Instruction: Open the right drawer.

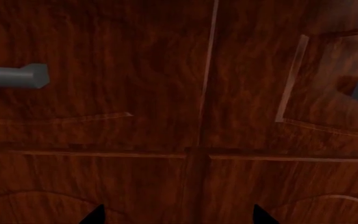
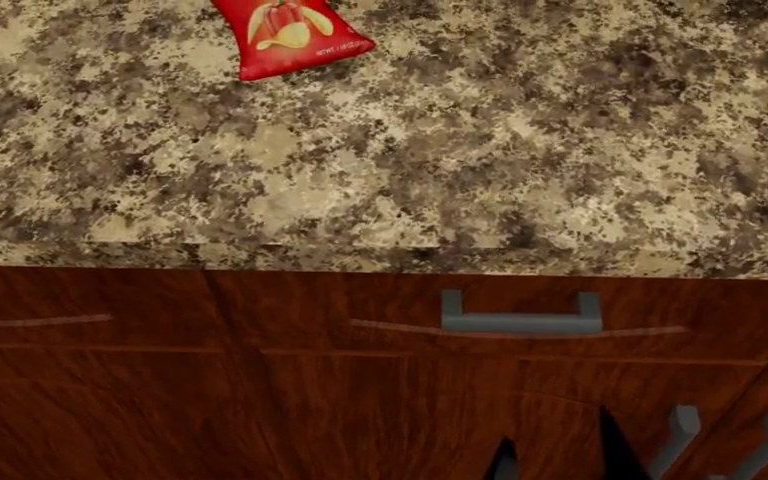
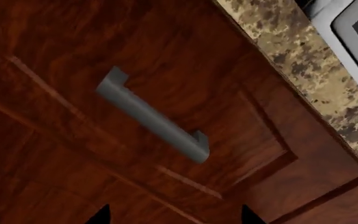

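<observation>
The right drawer (image 2: 518, 310) sits shut just under the worktop (image 2: 491, 180), its handle (image 3: 154, 115) lying level, straight ahead of my right fingers (image 3: 173, 215), the nearer pair, spread open and touching nothing.

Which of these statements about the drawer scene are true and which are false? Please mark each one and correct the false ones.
1. The right drawer is pulled out, showing its inside. False: its front sits flush under the countertop.
2. The right gripper holds the drawer handle. False: the handle is free, and the fingertips are apart from it.
3. A red chip bag lies on the countertop. True.
4. The drawer handle is a grey horizontal bar. True.
5. The left gripper is closed on a handle. False: it holds nothing; its fingertips stand apart before the wooden fronts.
</observation>
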Tool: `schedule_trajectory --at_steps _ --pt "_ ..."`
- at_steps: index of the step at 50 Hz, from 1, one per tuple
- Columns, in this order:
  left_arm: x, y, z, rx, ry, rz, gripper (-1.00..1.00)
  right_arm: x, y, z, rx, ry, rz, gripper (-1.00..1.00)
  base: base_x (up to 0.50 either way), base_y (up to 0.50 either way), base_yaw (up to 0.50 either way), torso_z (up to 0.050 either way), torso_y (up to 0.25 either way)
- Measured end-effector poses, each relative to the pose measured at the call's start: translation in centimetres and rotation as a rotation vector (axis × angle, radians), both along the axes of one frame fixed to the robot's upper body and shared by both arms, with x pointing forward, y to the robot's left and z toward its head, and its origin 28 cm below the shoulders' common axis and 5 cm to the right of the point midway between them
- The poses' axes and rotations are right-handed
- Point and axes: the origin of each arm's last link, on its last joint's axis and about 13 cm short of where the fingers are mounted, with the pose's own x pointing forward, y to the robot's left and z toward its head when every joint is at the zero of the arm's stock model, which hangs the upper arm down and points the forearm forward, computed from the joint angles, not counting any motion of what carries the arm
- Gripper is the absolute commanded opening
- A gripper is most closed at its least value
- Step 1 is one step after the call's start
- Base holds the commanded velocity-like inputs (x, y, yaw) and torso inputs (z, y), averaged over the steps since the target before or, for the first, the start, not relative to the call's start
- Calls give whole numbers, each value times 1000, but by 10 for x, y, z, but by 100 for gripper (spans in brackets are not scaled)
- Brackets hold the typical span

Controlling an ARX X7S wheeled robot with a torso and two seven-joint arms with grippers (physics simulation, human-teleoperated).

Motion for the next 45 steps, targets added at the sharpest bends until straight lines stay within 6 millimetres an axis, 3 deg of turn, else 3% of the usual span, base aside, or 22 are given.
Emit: schedule_trajectory --at_steps 45 --pt "-1 -1 1 1 4 -1 100 15 -3 17 -532 -67 -41 100 0 0 0 0 0"
